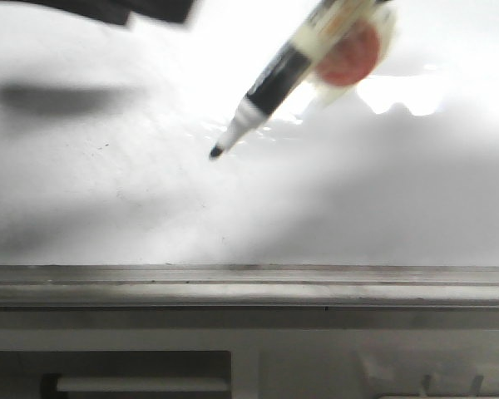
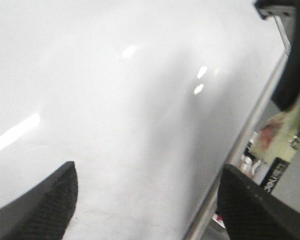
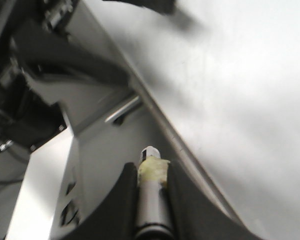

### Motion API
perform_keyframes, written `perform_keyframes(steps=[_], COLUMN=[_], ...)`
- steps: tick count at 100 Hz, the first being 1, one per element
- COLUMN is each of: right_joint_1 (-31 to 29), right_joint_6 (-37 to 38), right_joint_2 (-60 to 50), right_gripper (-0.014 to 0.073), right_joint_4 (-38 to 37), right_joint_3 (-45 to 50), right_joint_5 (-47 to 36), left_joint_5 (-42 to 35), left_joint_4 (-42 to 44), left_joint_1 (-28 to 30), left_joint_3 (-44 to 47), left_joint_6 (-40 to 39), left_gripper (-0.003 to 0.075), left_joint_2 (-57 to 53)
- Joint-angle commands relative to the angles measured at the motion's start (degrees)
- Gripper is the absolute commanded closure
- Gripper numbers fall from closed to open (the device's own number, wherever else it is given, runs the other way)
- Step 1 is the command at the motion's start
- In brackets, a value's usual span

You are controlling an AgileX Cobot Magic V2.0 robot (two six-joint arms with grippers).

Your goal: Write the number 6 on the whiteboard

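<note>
The whiteboard (image 1: 108, 191) fills the front view, glossy white with faint grey smudges and a grey bottom rail (image 1: 249, 287). No black line of a number 6 shows on it in any view. A black-and-white marker (image 1: 270, 87) slants down from the upper right, with its dark tip (image 1: 216, 152) at or just off the board. My right gripper (image 3: 152, 172) is shut on the marker's barrel (image 3: 151, 200), which is wrapped in yellowish tape. My left gripper (image 2: 150, 200) is open and empty over the board (image 2: 115, 100), near its rail (image 2: 245, 140). The marker also shows in the left wrist view (image 2: 285, 145).
A dark blurred arm part (image 1: 125, 8) sits at the upper left and casts a shadow (image 1: 58, 98) on the board. Below the rail is a grey frame with a slot (image 1: 141, 382). Dark equipment and cables (image 3: 20, 75) lie beyond the board's edge.
</note>
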Motion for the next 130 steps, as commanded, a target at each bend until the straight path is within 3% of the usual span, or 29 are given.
perform_keyframes(steps=[1,24,46,68,83,105,130], right_joint_1=[0.09,0.09,0.09,0.09,0.36,3.56,6.52], right_joint_6=[-0.75,-0.75,-0.75,-0.75,-0.75,-1.45,-1.80], right_joint_2=[-6.71,-19.43,-24.86,-24.10,-21.54,-17.38,-12.97], right_gripper=[0.0641,0.0640,0.0640,0.0640,0.0640,0.0640,0.0640], right_joint_4=[2.42,2.42,2.42,2.42,2.77,2.77,2.77], right_joint_3=[1.92,11.65,18.16,19.38,18.89,17.09,15.85], right_joint_5=[-6.59,-19.48,-29.94,-36.45,-36.44,-37.81,-44.93], left_joint_5=[-1.58,-8.94,-17.42,-19.56,-19.65,-19.65,-19.65], left_joint_4=[-4.36,-9.97,-13.99,-13.96,-13.96,-13.96,-13.96], left_joint_1=[3.62,10.72,12.03,12.03,12.03,12.03,12.03], left_joint_3=[-0.11,8.46,15.94,18.73,18.73,18.73,18.73], left_joint_6=[0.13,0.13,0.13,0.13,0.13,0.13,0.13], left_gripper=[0.0206,0.0231,0.0231,0.0231,0.0231,0.0231,0.0258], left_joint_2=[-5.08,-17.84,-27.63,-30.44,-30.44,-30.44,-30.44])
